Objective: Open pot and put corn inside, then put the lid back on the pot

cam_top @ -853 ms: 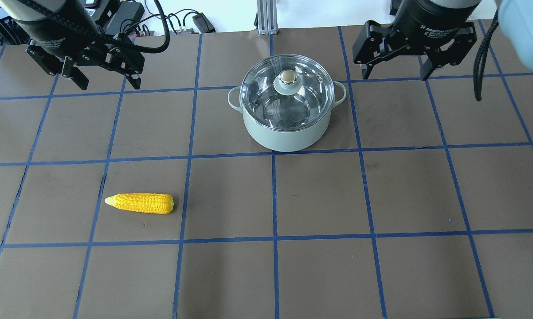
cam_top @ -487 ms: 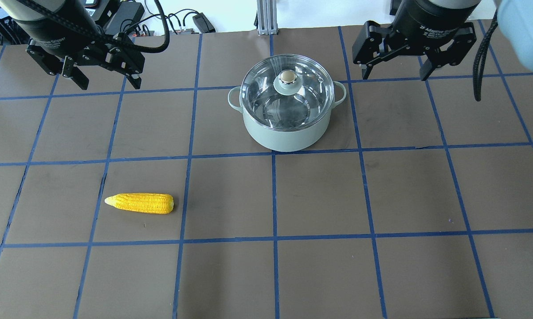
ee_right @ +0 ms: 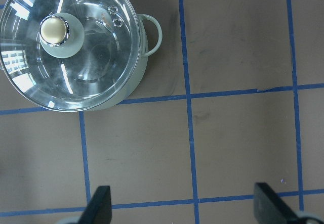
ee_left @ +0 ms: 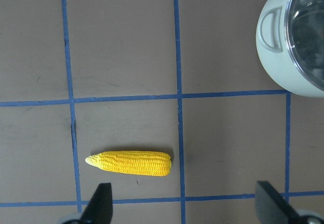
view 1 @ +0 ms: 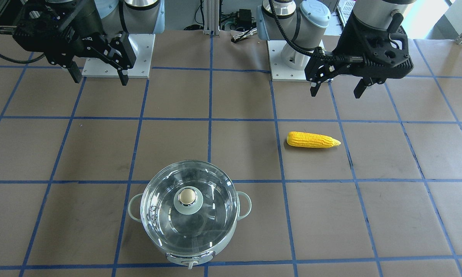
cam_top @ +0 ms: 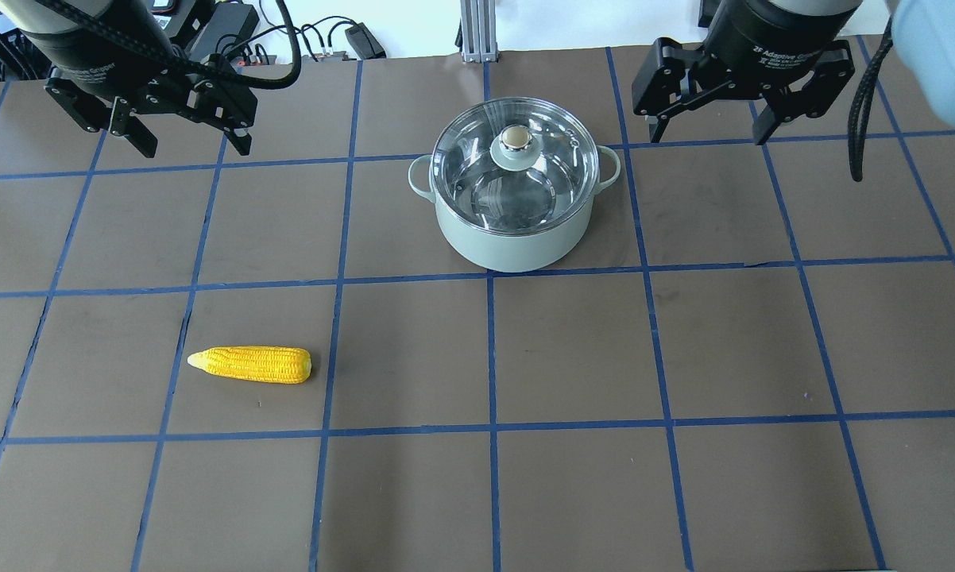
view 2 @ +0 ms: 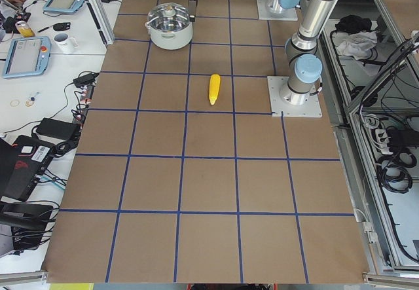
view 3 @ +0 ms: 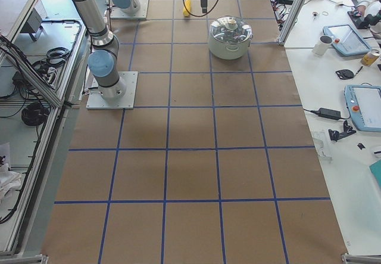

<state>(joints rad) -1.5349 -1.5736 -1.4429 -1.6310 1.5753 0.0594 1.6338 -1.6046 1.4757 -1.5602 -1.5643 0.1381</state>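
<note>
The pale mint-green pot (cam_top: 509,246) stands at the table's far middle with the clear glass lid (cam_top: 553,179) on it, its gold-beige knob (cam_top: 515,138) up. The yellow corn (cam_top: 251,365) lies flat at the near left, pointed tip to the left. My left gripper (cam_top: 195,149) is open and empty, high above the far left; the left wrist view shows the corn (ee_left: 131,163) between and ahead of its fingers. My right gripper (cam_top: 708,137) is open and empty, high to the right of the pot. The right wrist view shows the lid (ee_right: 96,67) at the upper left.
The table is brown paper with a blue tape grid. The arm bases (view 1: 117,54) stand on white plates on the robot's side. Cables and power bricks (cam_top: 287,32) and an aluminium post (cam_top: 477,32) lie past the far edge. A side bench holds tablets and a mug (view 2: 65,41).
The left gripper has not moved. The pot, lid, corn and right gripper have not moved.
</note>
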